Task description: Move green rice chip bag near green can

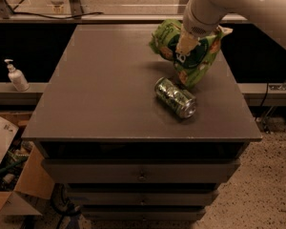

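The green rice chip bag (196, 61) is a crinkly light-green bag held tilted at the back right of the dark cabinet top (100, 89). Its lower corner hangs just above and behind the green can. My gripper (185, 45) comes down from the white arm at the top right and is shut on the bag's upper middle. The green can (175, 97) lies on its side right of centre, its silver end facing the front right. The bag's far side is hidden behind my arm.
A white pump bottle (16, 76) stands on a ledge to the left. A cardboard box (12, 175) with clutter sits on the floor at the lower left. Drawers (140, 175) are below the cabinet top. A dark gap runs behind and to the right of the cabinet.
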Available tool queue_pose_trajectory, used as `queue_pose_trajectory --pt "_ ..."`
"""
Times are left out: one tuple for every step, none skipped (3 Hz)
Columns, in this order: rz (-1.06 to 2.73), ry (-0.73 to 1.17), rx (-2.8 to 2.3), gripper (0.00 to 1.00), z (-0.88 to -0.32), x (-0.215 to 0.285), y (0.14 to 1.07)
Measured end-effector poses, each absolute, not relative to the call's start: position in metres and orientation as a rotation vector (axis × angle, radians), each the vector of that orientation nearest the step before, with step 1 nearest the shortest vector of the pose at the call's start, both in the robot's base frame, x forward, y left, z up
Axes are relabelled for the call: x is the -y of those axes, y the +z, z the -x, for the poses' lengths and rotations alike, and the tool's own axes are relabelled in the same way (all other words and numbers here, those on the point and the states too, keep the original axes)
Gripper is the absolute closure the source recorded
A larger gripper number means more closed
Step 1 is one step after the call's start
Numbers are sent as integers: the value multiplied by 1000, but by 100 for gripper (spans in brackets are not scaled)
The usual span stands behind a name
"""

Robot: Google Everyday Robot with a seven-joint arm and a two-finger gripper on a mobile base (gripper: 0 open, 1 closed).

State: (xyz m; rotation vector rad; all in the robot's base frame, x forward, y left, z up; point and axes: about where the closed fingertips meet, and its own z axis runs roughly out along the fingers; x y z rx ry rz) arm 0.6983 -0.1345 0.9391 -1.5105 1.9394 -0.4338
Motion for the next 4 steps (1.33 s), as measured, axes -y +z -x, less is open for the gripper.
queue_pose_trajectory --pt "1566 -401 -1942 100 -682 129 925" --pt "1615 -375 -1934 100 -675 123 916" --pt "1665 -352 -1932 82 -671 117 908" --pt "1700 -338 -1926 60 -669 112 903"
